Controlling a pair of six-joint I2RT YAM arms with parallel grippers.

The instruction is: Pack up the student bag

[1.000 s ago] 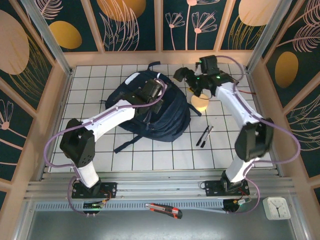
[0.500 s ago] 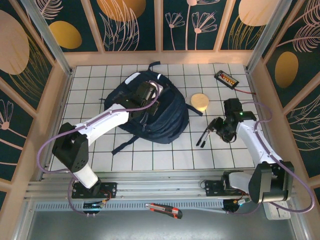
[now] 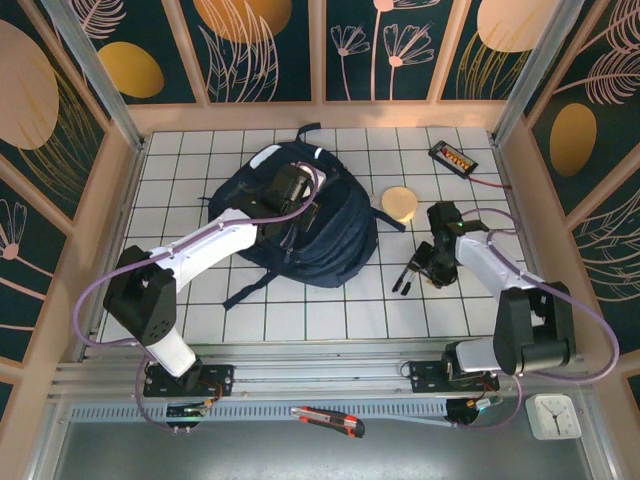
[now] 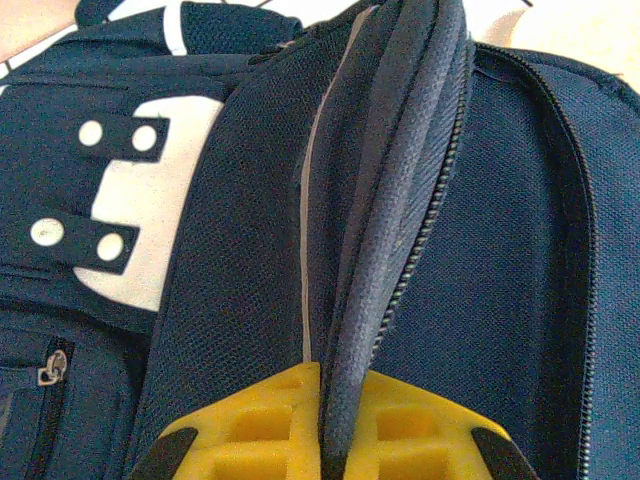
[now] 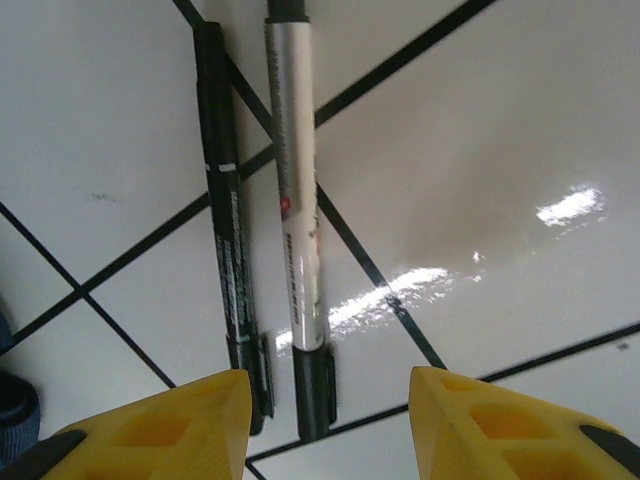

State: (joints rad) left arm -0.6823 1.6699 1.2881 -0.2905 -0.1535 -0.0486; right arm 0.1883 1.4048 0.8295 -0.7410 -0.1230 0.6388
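The student bag (image 3: 335,235) is a large dark navy backpack lying flat at the back middle of the tiled table. My left gripper (image 3: 298,205) rests on top of it, shut on a raised zip edge (image 4: 400,200) of the bag, which runs up between the yellow fingertips (image 4: 250,420). A black pen (image 5: 228,260) and a silver pen (image 5: 295,230) lie side by side on the tiles right of the bag. My right gripper (image 5: 330,420) hovers low over their near ends, open, with the pen ends in the gap and touching neither finger.
A yellow disc (image 3: 400,203) lies just right of the bag. A small black device (image 3: 452,157) with orange marks sits at the back right corner. A box cutter (image 3: 330,420) and a white clock (image 3: 552,415) lie on the near ledge beyond the table.
My right arm has swung from the back by the yellow disc down to the pens, and its jaws have narrowed. The left gripper has kept its hold on the bag.
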